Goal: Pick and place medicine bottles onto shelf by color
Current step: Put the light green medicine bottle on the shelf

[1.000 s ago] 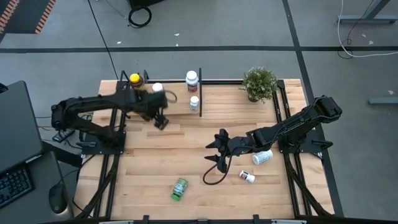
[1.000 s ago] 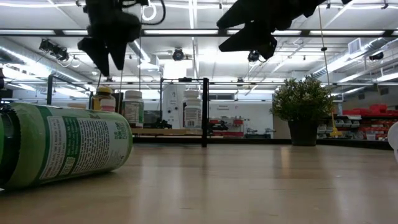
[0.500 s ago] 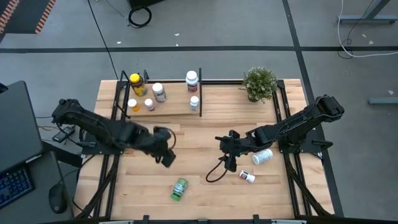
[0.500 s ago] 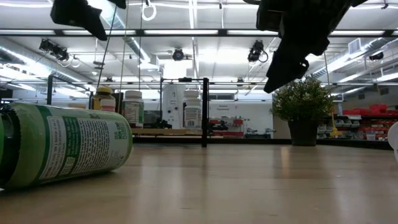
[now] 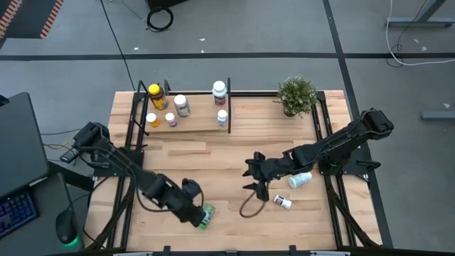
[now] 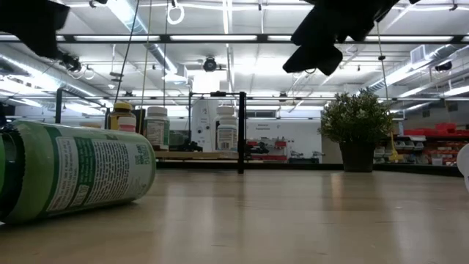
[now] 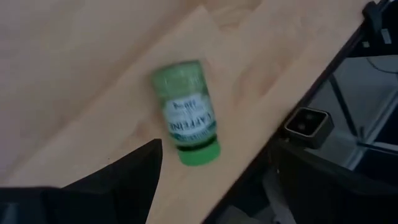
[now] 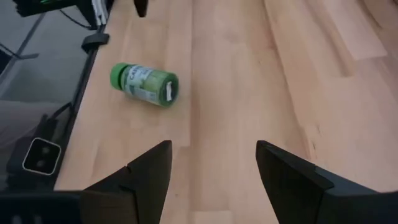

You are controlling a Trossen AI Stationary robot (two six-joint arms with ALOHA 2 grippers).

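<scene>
A green medicine bottle (image 5: 205, 215) lies on its side near the table's near edge; it also shows in the left wrist view (image 7: 185, 121), the right wrist view (image 8: 144, 82) and the low view (image 6: 73, 172). My left gripper (image 5: 190, 203) hovers just left of it, above the table. My right gripper (image 5: 252, 176) hangs open over the table's middle, touching nothing. Two white bottles (image 5: 299, 179) (image 5: 283, 202) lie on their sides to its right. Several bottles stand upright on the shelf (image 5: 199, 122), among them an amber yellow-capped one (image 5: 154, 94).
A small potted plant (image 5: 297, 94) stands at the far right by the shelf's end. A dark cable loop (image 5: 249, 208) hangs below my right arm onto the table. Black frame rails run along both table sides. Bare planks lie between the shelf and the green bottle.
My left arm has swung from the shelf at the far left toward the near edge and now sits beside the green bottle. The right gripper has stayed over the table's middle. No bottle has moved.
</scene>
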